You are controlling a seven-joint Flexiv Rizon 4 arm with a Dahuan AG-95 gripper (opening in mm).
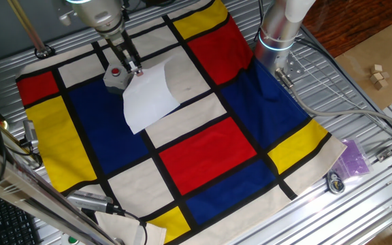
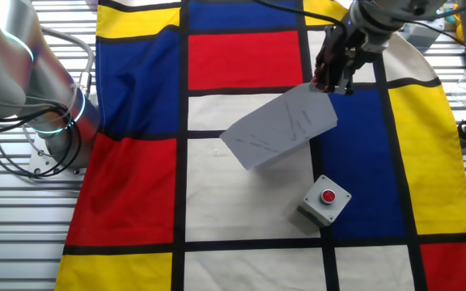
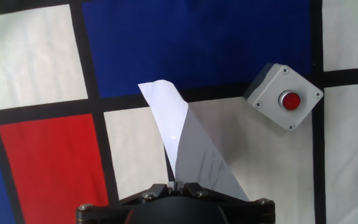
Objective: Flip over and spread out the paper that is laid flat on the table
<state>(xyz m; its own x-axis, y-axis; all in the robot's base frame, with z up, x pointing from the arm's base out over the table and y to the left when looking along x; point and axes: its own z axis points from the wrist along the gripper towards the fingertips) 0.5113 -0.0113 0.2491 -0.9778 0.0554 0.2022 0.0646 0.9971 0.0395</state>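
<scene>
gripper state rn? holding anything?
Gripper: closed on one edge of the paper, which it holds lifted off the table.

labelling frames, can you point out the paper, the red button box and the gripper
paper (image 1: 152, 95), one fixed view, middle of the sheet
red button box (image 2: 325, 198), the other fixed view, grey top face
gripper (image 1: 134, 70), one fixed view, fingertips on the paper's edge

Grey button box (red button), purple bag, wooden blocks.
</scene>
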